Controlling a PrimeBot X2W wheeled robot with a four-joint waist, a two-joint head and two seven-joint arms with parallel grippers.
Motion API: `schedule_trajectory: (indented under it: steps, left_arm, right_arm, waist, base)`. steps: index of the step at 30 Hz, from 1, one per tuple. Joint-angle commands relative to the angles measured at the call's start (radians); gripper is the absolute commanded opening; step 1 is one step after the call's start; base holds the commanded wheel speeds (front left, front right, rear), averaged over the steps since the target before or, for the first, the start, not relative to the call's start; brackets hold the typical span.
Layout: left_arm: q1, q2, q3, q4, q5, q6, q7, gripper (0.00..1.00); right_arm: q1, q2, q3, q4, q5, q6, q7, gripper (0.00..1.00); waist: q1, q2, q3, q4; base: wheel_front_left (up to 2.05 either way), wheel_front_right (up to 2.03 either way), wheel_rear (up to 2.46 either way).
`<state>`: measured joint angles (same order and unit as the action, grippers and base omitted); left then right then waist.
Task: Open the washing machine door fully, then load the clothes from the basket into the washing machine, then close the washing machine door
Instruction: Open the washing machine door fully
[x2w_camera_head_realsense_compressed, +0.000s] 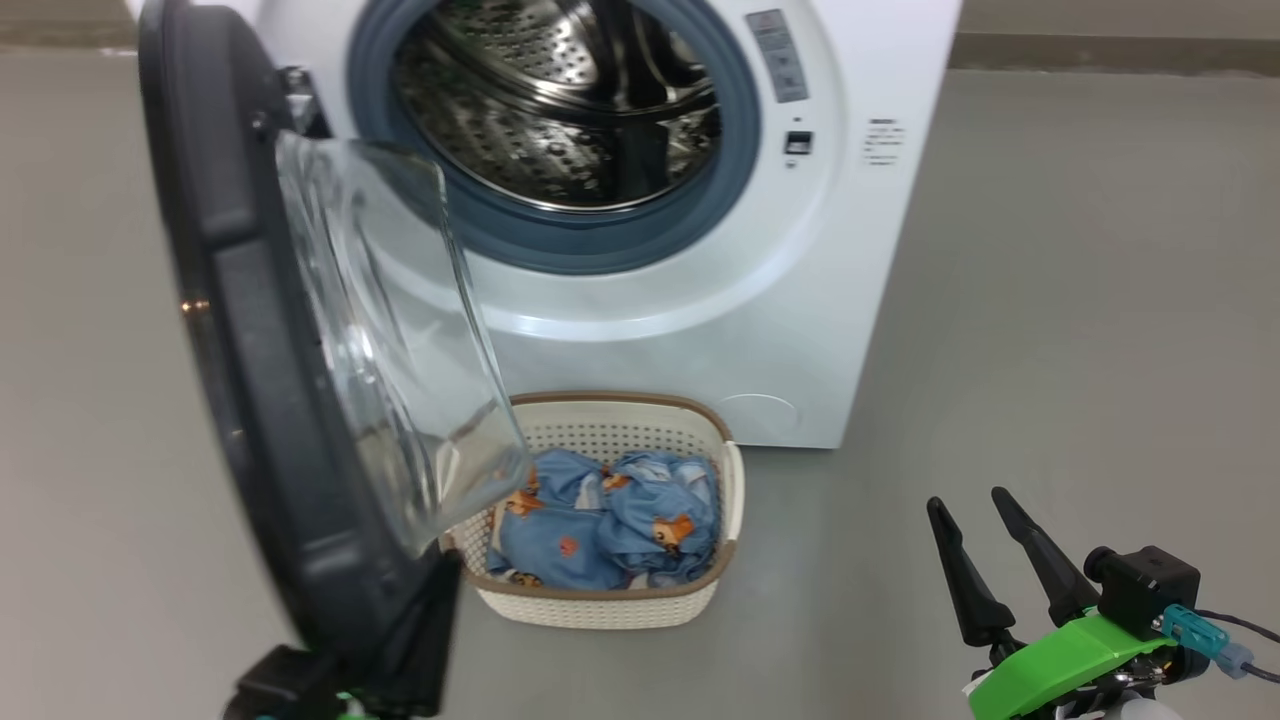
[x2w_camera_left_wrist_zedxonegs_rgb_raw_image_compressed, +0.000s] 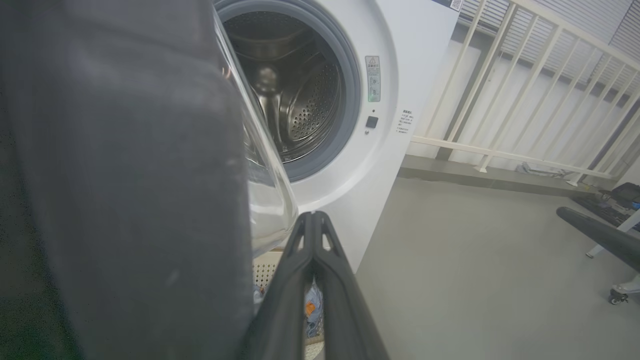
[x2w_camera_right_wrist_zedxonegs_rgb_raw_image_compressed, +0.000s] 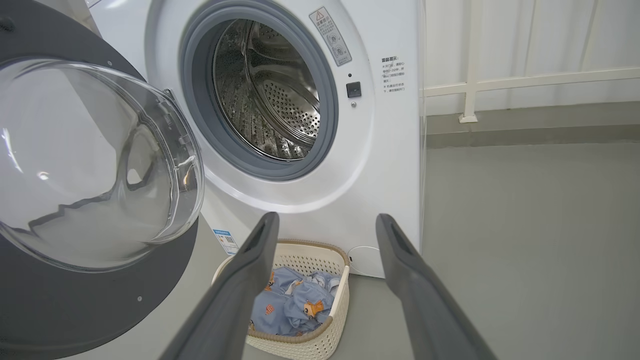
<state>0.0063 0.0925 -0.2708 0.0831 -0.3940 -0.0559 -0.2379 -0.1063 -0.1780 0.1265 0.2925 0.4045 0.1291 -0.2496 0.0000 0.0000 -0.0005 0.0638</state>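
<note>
Long dark tapered jaws (matte), bright green wrist shell (x2w_camera_head_realsense_compressed: 1070, 665), teal connector (x2w_camera_head_realsense_compressed: 1192, 628).

You're in a bare lab-type room: washing machine (x2w_camera_head_realsense_compressed: 700, 330) on plain grey floor (x2w_camera_head_realsense_compressed: 1080, 300), white railing (x2w_camera_right_wrist_zedxonegs_rgb_raw_image_compressed: 525, 82) behind.

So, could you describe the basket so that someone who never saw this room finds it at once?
Find the big white washing machine with its round door swung open. On the grey floor right in front of it stands the basket. Unlike its smooth neighbours, it is small, cream-white, perforated, brown-rimmed, and holds light blue clothes printed with bears.
</note>
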Motion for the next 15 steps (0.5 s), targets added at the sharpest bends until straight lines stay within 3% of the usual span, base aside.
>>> schedule_trajectory:
  steps: [1, 15]
  left_arm:
    - [-0.019, 0.043, 0.078, -0.017, -0.01, 0.028, -0.001, 0.0]
    - [-0.021, 0.153, 0.185, -0.028, -0.03, 0.078, 0.062, 0.0]
  right_arm:
    - [-0.028, -0.004, 0.021, -0.019, 0.0, 0.002, -0.012, 1.0]
    - [-0.029, 0.016, 0.012, -0.014, 0.003, 0.002, -0.012, 1.0]
  waist:
    - [0.0, 0.0, -0.002, 0.035]
    - [0.0, 0.0, -0.001, 0.151]
  base:
    - [0.0, 0.0, 0.0]
    - [0.0, 0.0, 0.0]
